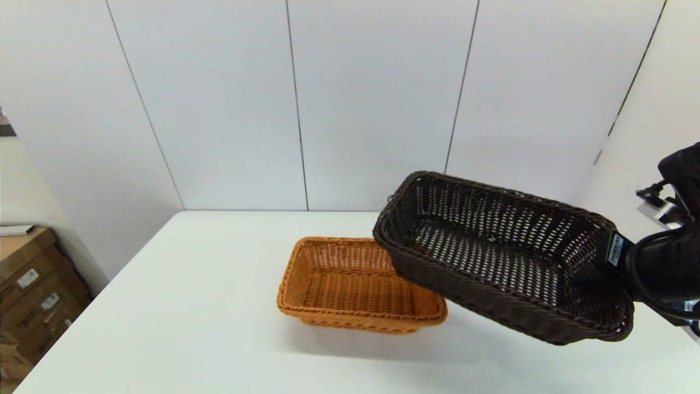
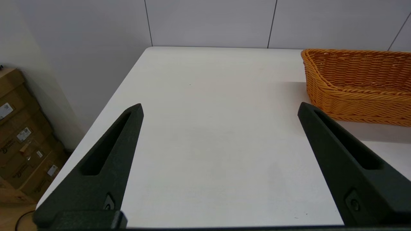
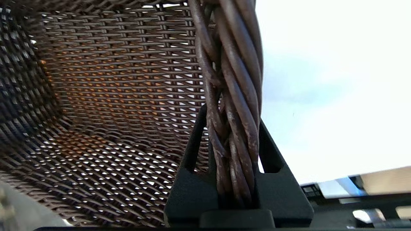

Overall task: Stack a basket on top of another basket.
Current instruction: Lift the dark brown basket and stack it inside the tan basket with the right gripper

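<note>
The dark brown basket [image 1: 500, 254] hangs tilted in the air right of centre, its left end over the right end of the orange-tan basket [image 1: 353, 284]. My right gripper [image 1: 604, 257] is shut on the dark basket's right rim; in the right wrist view both black fingers [image 3: 192, 150] pinch the twisted rim [image 3: 231, 80], and orange shows through the weave [image 3: 96, 96]. The orange-tan basket [image 2: 356, 85] rests flat on the white table [image 1: 191, 306]. My left gripper [image 2: 220, 110] is open over bare table, left of the orange-tan basket, and is out of the head view.
Cardboard boxes [image 1: 33, 284] stand on the floor beyond the table's left edge. A white panelled wall [image 1: 350, 98] rises behind the far table edge. Bare table lies left of and in front of the orange-tan basket.
</note>
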